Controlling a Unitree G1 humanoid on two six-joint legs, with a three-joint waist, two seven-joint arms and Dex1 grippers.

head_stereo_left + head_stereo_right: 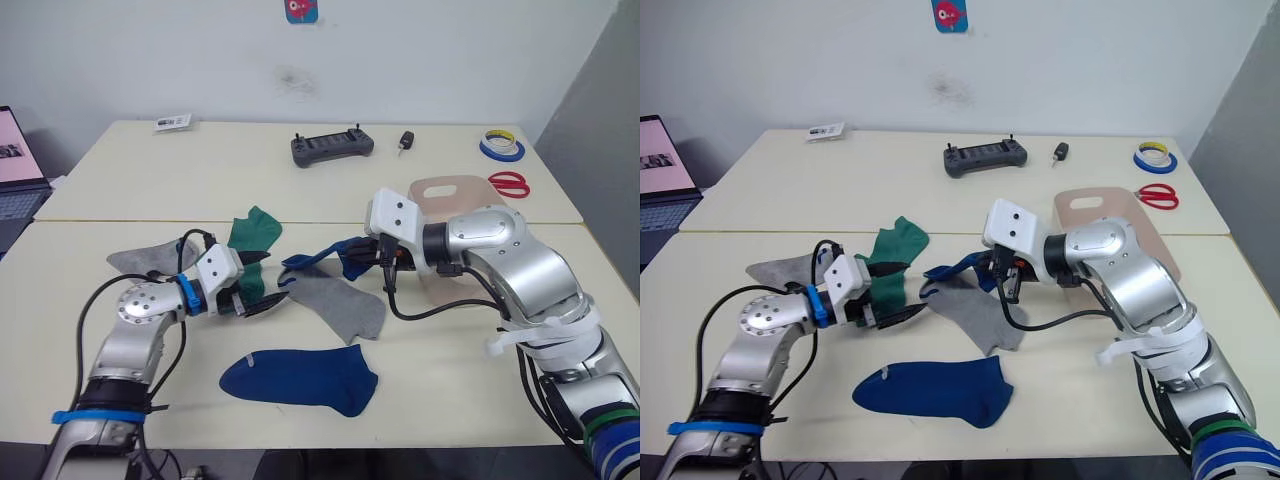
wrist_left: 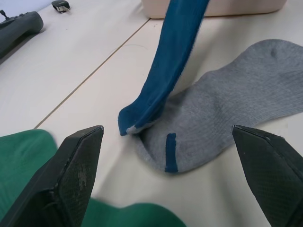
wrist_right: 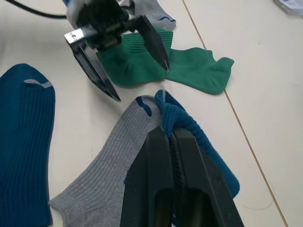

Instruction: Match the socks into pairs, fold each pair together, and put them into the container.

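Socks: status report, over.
Right gripper shut on blue sock, lifting it off grey sock. Left gripper open over green socks. Second blue sock flat. Nothing blocking.

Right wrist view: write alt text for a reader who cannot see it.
The right tool is shut on a dark blue sock draped over a grey sock. Beyond, the open left tool hovers over a green sock; another dark blue sock lies flat nearby.
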